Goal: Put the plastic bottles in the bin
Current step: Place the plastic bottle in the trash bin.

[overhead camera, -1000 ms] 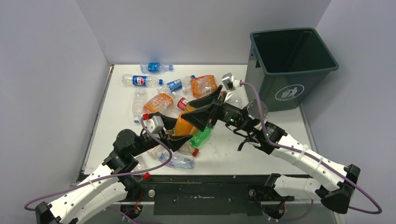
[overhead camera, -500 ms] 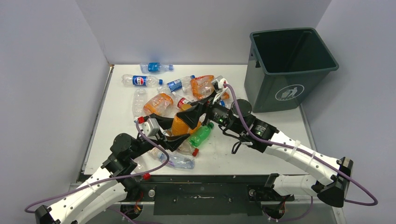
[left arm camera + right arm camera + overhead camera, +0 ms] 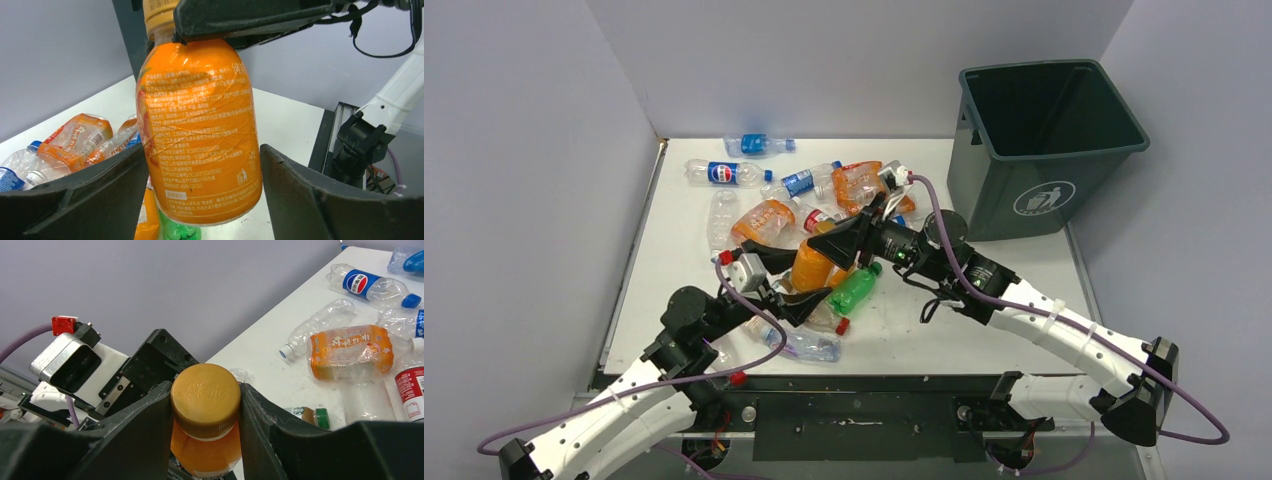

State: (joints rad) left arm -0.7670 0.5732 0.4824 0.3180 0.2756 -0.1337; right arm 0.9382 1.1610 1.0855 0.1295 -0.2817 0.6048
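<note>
We are holding 1 orange bottle [image 3: 200, 125] doubly: left gripper [image 3: 202, 152] clamping its body, right gripper [image 3: 205, 390] pinching its cap [image 3: 205, 397]. Pulling away before the left loosens is probably risking the cap slipping free.

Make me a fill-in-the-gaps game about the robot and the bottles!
The right gripper grips the orange bottle by its ___.
The left gripper clasps the same bottle lower down, around its printed ___.
The litter symbol on the bin is coloured ___.
Missing words: cap, label, white.
</note>
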